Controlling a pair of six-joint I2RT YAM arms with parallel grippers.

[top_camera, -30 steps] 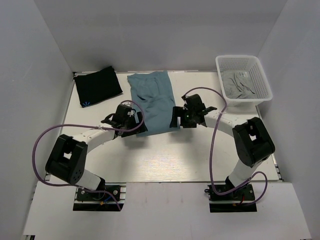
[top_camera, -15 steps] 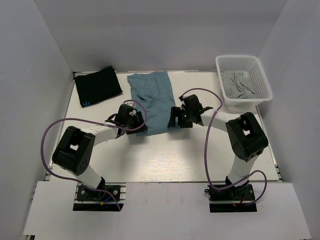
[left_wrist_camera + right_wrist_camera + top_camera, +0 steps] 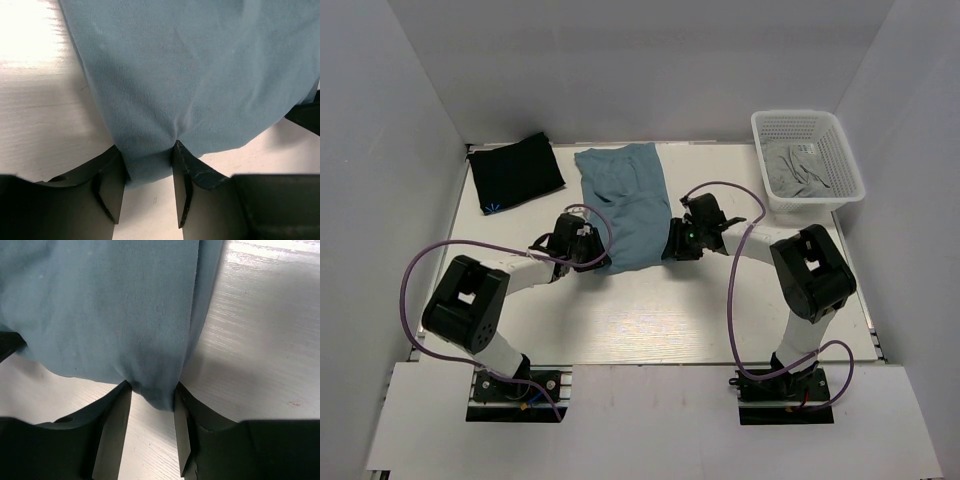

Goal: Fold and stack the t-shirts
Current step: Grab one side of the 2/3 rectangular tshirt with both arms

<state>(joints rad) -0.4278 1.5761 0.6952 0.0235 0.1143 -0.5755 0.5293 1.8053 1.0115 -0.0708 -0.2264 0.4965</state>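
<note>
Plain white walls close in a white desk (image 3: 650,310) on three sides. Towards the back of the desk, near the middle, a dusty teal-blue cloth t-shirt (image 3: 623,200) lies flat as a long strip, running from the back edge towards the two black arms. The left arm (image 3: 525,265) reaches in low from the left. The left arm's jaws are closing on the near left corner of the teal shirt, and the wrist view shows the cloth gathered into a small fold between the two dark fingers (image 3: 111,187). The right arm (image 3: 760,238) mirrors it from the other side. The right arm's jaws are closing on the near right corner, with the hem bunched between them and touching the desk.

A black cloth t-shirt (image 3: 515,170) sits folded at the back left corner, well apart from the teal one, with a tiny light-blue mark (image 3: 492,208) at its near edge. At the back right stands a white plastic mesh basket (image 3: 815,204) holding crumpled grey cloth (image 3: 793,172).
</note>
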